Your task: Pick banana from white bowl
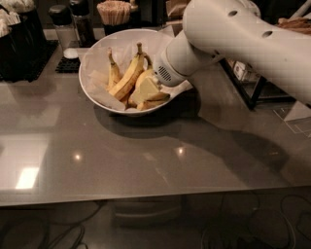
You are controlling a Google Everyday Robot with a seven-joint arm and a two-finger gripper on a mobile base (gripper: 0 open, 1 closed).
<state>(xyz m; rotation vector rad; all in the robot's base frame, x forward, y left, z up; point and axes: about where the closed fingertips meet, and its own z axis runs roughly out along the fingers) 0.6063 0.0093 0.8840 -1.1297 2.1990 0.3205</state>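
Observation:
The white bowl (92, 80) stands on the grey table, lined with crinkled white paper. Several yellow bananas lie in it. A small thin banana (113, 74) is at the left and a longer, straighter one (127, 79) is beside it. The short, thick curved banana (144, 76) lies at the right, partly hidden by my arm. My gripper (146, 95) reaches down into the right side of the bowl, right at this banana and touching the pile. The white arm (228, 34) comes in from the upper right.
Dark containers (19, 39), a shaker (60, 22) and a cup of wooden sticks (114, 12) stand behind the bowl. A dark rack (252, 82) stands at the right. The grey tabletop (146, 160) stretches towards the front.

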